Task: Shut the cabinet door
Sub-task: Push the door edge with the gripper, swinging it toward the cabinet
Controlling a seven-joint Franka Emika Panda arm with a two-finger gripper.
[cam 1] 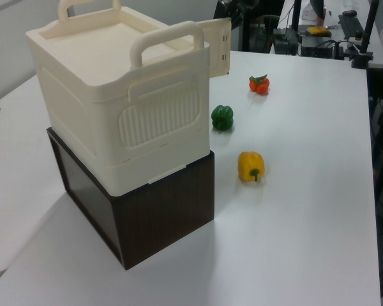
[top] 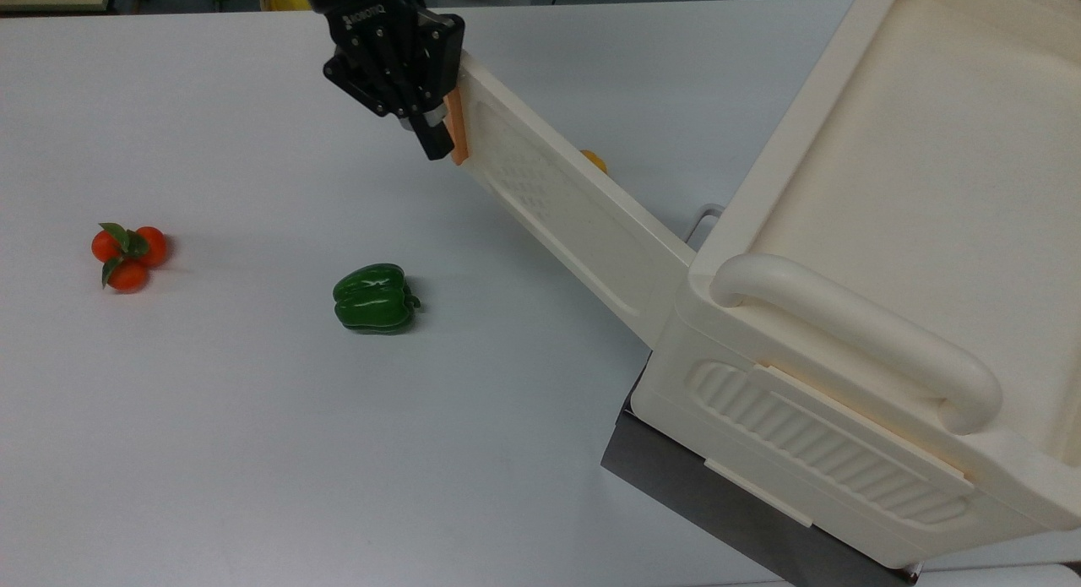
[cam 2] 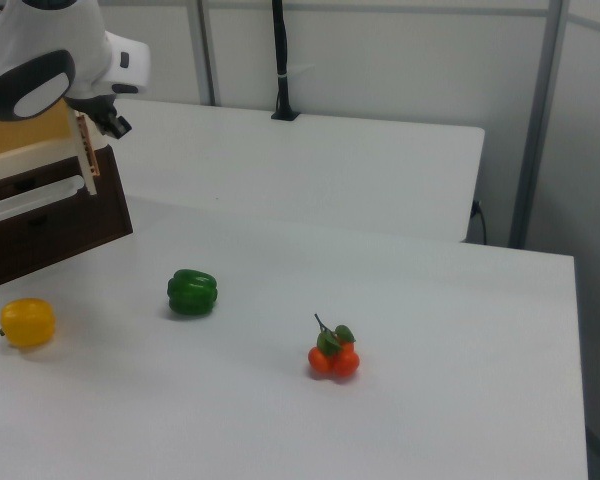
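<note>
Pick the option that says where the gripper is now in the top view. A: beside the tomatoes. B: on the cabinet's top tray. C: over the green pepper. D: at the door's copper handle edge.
D: in the top view the gripper sits against the copper-handled end of the cabinet door, away from the green pepper.

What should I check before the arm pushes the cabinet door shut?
1. End effector at the cabinet door, beside its copper handle: ok.
2. Firm contact with the door: cannot tell.
3. Door hanging open from the cabinet, needing a swing: ok.
4. Yellow pepper on the table on the door's closing side, possibly in its sweep: cannot tell.
5. Green pepper and tomatoes lie on the end effector's side, apart from the door: ok.
</note>
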